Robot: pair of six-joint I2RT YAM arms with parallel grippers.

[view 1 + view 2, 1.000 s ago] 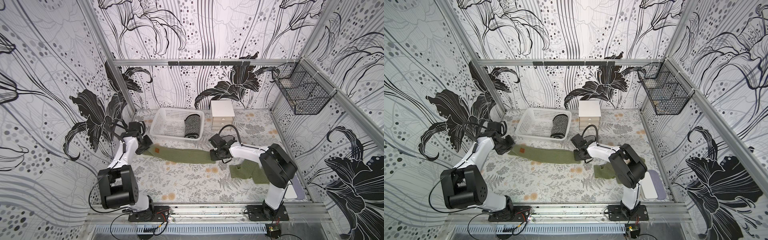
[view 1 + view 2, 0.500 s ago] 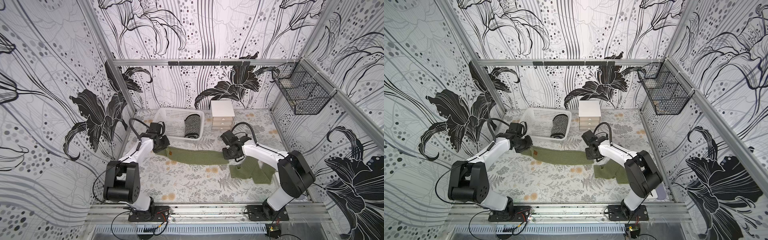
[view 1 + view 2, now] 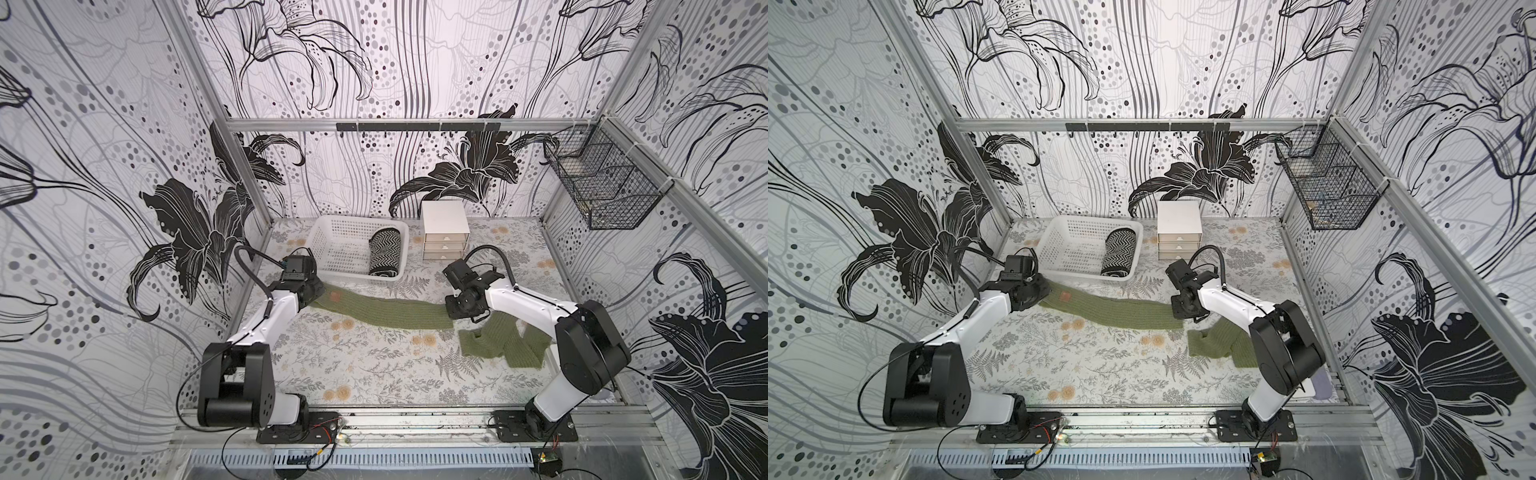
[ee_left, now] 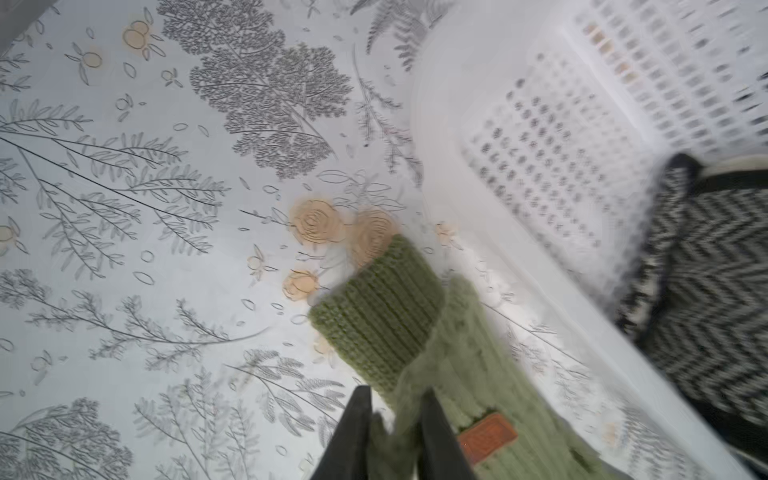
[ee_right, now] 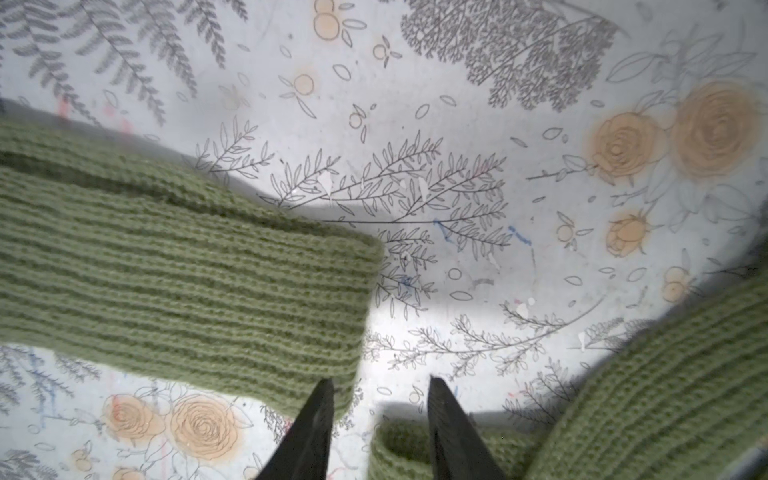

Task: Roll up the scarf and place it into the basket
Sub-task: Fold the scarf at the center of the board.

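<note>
So the scarf [image 3: 382,309], the green knit one, isn't in the basket [image 3: 328,245]. It's lying unrolled on the tabletop [image 3: 353,357] just in front of the basket, on the side nearer the arm bases. The end with the little orange label [image 3: 334,296] sits right by the basket's front left corner. From there the flat strip runs off past the basket's right end, and the rest is bunched in a loose heap further out on that side. The left claw [image 4: 395,390] is down at the label end, close to the basket's front wall. In the left wrist view its fingers [image 4: 353,432] stand apart with green knit showing in the gap, but it's too blurry to tell if they touch it. The right claw [image 5: 381,380] is over the scarf beyond the basket's right end, also spread apart. There's bare tabletop between its tips, the strip's folded edge right at one finger, and a fold of knit lower in the gap. Inside the basket, against its right wall, lies a black-and-white chevron roll [image 3: 384,253]. A white drawer unit [image 3: 445,228] stands just right of the basket.
</note>
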